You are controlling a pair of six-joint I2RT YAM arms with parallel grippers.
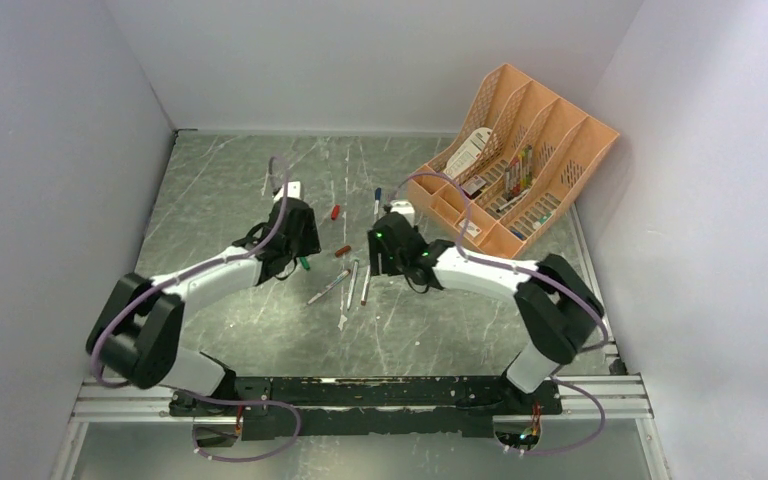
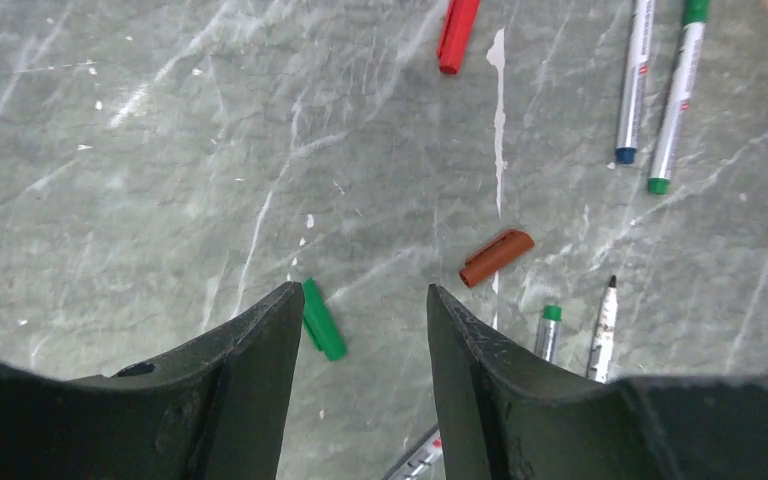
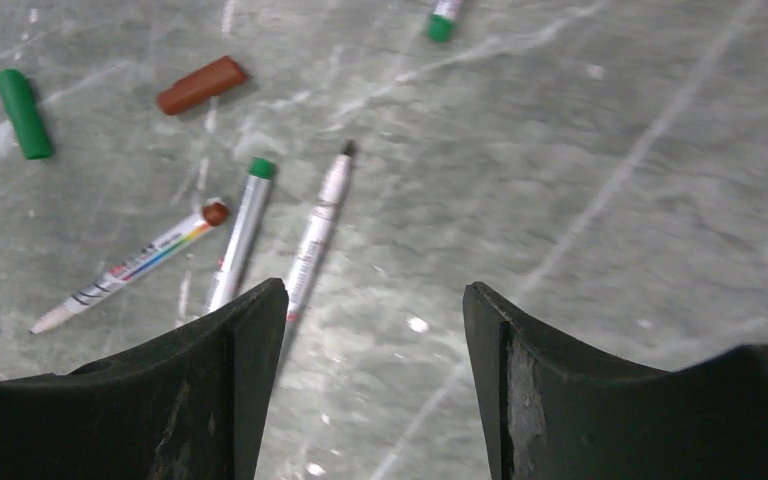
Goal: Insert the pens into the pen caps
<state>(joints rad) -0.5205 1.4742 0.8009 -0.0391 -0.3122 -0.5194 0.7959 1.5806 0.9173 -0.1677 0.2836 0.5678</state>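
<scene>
Left wrist view: your left hand (image 2: 362, 300) is released, its fingers spread with nothing between them, hovering over the counter (image 2: 140, 160). The green cap (image 2: 322, 322) lies just beside its left finger. The brown cap (image 2: 496, 257) is a little ahead and to the right of its right finger, and the red cap (image 2: 457, 35) is well ahead. The green-ended pen (image 2: 550, 330) and the dark-tipped pen (image 2: 603, 335) lie side by side just right of that right finger.

Your right hand (image 3: 375, 295) is also released and empty. From it, those two pens sit ahead and to the left, close to its left finger, with a brown-ended pen (image 3: 130, 268) further left again.

Expect every piece to be light, stiff and smooth. A round plastic barrel will probably roll on the hard counter and may twist in a loose grip.

Take a pen across its barrel near mid-length, square to its axis, and leave the writing end well clear of your fingers. Take a cap across its middle with the open mouth free. It is short, so an off-centre pinch could squirt it out. Neither looks fragile, but a pen pushed in at an angle is likely to jam rather than seat.
</scene>
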